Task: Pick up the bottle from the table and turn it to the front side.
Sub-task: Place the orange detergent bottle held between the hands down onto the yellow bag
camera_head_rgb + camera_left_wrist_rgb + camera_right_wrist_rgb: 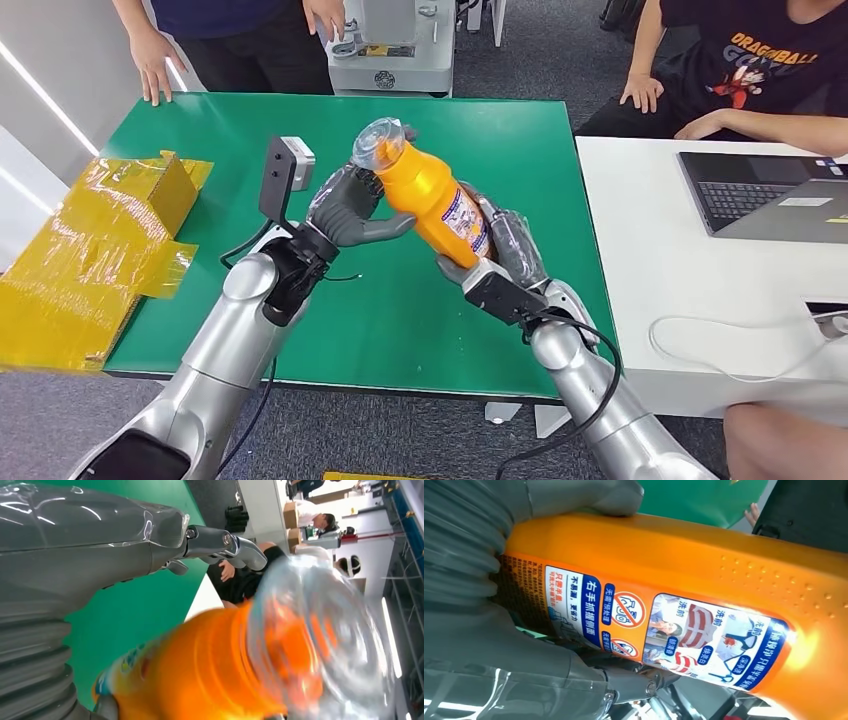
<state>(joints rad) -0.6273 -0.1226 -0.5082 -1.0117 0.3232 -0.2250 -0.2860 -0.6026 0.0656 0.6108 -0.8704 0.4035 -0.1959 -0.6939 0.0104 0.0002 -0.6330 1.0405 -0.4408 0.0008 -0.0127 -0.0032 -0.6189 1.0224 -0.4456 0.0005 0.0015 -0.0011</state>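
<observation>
An orange bottle [430,195] with a clear cap [383,140] is held tilted above the green table [240,130], cap toward the far left. My right hand [505,250] grips its lower body, over the printed label [684,630]. My left hand [350,205] is by the bottle's shoulder, its fingers spread. Its thumb reaches under the bottle's side. In the left wrist view a finger [225,542] stands clear of the bottle [210,670], with a gap between them. The right wrist view shows the bottle [704,555] close up, with my thumb [589,497] on its edge.
A yellow taped box [100,240] lies on the table's left end. A white table [650,250] with a laptop [760,190] adjoins on the right. One person stands at the far left edge, another sits at the white table. A grey machine [390,45] stands behind.
</observation>
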